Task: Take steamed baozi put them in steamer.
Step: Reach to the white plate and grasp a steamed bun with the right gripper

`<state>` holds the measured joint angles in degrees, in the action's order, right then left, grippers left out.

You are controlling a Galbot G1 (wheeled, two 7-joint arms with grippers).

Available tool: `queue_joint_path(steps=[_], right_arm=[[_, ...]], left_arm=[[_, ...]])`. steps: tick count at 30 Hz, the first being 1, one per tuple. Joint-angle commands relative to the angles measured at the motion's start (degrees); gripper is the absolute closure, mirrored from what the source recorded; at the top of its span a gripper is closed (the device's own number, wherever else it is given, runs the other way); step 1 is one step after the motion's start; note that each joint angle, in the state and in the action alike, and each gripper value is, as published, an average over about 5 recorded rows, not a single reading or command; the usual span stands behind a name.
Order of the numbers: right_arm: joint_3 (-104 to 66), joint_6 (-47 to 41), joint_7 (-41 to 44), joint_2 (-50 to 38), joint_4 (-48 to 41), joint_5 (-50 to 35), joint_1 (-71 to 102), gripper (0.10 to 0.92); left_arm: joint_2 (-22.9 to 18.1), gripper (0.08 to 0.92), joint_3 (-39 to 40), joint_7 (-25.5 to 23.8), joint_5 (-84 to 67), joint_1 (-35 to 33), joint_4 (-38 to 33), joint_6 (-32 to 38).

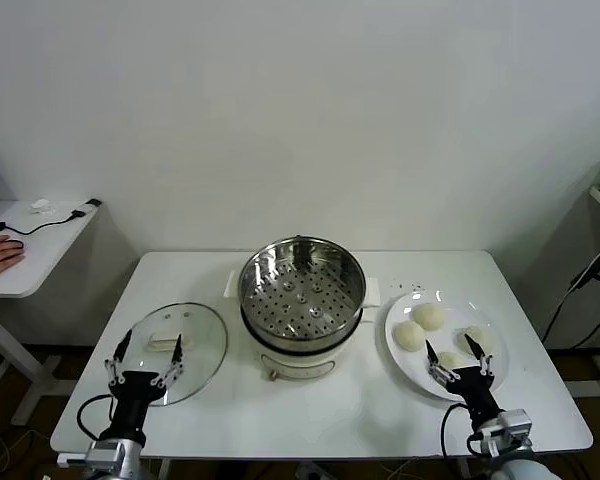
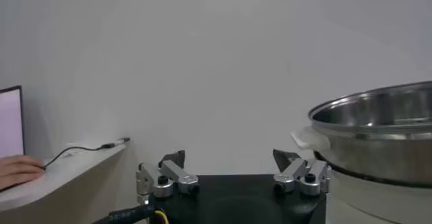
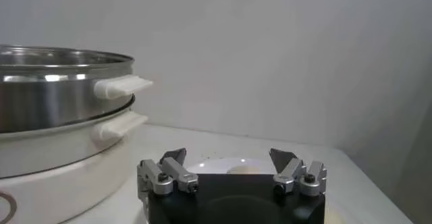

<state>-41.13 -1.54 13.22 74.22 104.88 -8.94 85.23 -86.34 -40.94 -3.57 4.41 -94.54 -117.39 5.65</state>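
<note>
Sitting on the plate [image 1: 412,368] right of the empty steamer [image 1: 302,290], the baozi [image 1: 429,316] lie by the right gripper [image 1: 459,356], jaws spread; left gripper [image 1: 146,350] spread over the lid [image 1: 205,345]

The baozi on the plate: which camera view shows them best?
The head view: the baozi lie in plain sight on the white plate. The right wrist view shows only a pale sliver of one beyond the gripper; the left wrist view shows none.

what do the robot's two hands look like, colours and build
Both match: the left hand and right hand have black bodies, silver metal linkages with black pivot bolts, and dark pointed fingers. Black cables loop from each wrist; a yellow wire shows under the left one.
</note>
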Motion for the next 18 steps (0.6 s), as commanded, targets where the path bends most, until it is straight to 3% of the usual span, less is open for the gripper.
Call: queue_joint_path(steps=[1,4,10,18], right_arm=[[-0.1,0.7,1.2,-1.5,0.0,0.3,-0.3,0.203],[-0.4,-3.5,3.9,-8.0,-0.7,1.9,-2.4,0.203],[0.4,-13.5,19.2,-27.0,-4.3,5.3,-7.7,0.203],[12.6,-12.9,36.2,-45.5,-14.9,13.1,-25.4,0.203]], left_arm=[[0.0,0.177,0.1,0.3,0.3,-0.1,0.0,0.1],[0.2,0.177,0.3,0.5,0.4,-0.3,0.1,0.1],[-0.4,0.177,1.6,1.3,1.4,-1.5,-0.3,0.4],[-0.8,0.177,2.8,2.0,3.0,-3.2,-0.6,2.1]])
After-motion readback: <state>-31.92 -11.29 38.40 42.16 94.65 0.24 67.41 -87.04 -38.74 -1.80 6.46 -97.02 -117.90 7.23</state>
